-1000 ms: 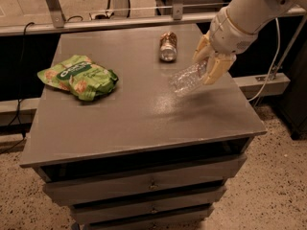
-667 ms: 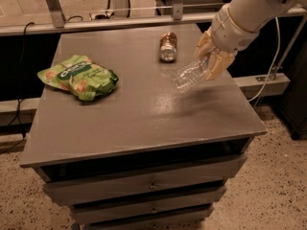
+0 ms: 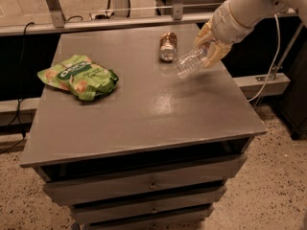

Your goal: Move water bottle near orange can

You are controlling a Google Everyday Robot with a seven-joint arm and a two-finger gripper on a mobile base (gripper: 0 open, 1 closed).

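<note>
Clear ribbed plastic, the water bottle [image 3: 188, 63] hung tilted just beside the orange can [image 3: 168, 46], one end clamped in the tan pincer [image 3: 209, 47]. It looked raised off the grey table [image 3: 144, 119], so the carry seemed nearly done, with lowering and release left.
</note>
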